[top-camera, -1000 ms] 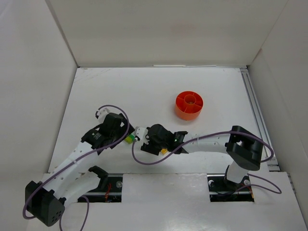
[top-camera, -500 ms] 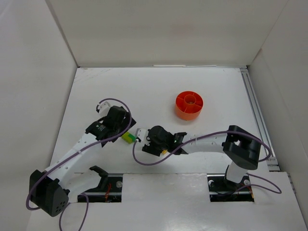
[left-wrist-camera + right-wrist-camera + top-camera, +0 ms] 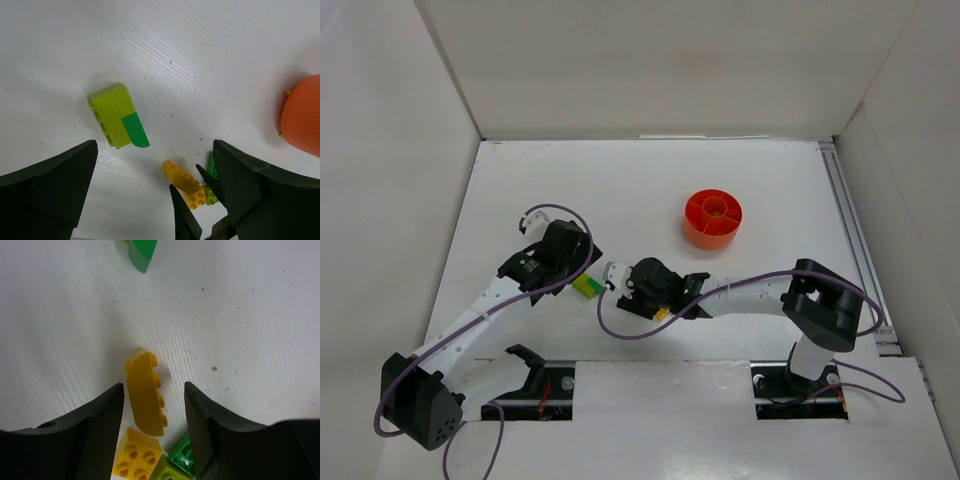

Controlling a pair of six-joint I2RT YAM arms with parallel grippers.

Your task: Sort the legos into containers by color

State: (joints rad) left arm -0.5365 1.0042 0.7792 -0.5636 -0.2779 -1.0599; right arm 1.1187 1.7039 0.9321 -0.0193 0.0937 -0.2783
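Observation:
My right gripper (image 3: 152, 410) is open and low over the table, its fingers (image 3: 95, 430) on either side of a curved yellow lego (image 3: 145, 400) without touching it. A square yellow lego (image 3: 136, 460), a green one (image 3: 182, 457) and a lime one (image 3: 165, 475) lie just to its right. My left gripper (image 3: 155, 200) is open and empty above a joined lime-and-green lego (image 3: 116, 121). In the top view that lego (image 3: 586, 286) lies between the left gripper (image 3: 574, 270) and the right gripper (image 3: 638, 298). The orange dish (image 3: 712, 219) stands further back on the right.
The left wrist view also shows the curved yellow lego (image 3: 181, 179), the square yellow one (image 3: 197, 197), a green one (image 3: 212, 170) and the dish's ribbed wall (image 3: 301, 117). White walls enclose the table on three sides. A rail (image 3: 848, 230) runs along the right edge.
My left arm has swung back and up a little, away from the lime-and-green lego, which stays on the table. My right gripper has barely shifted over the yellow lego.

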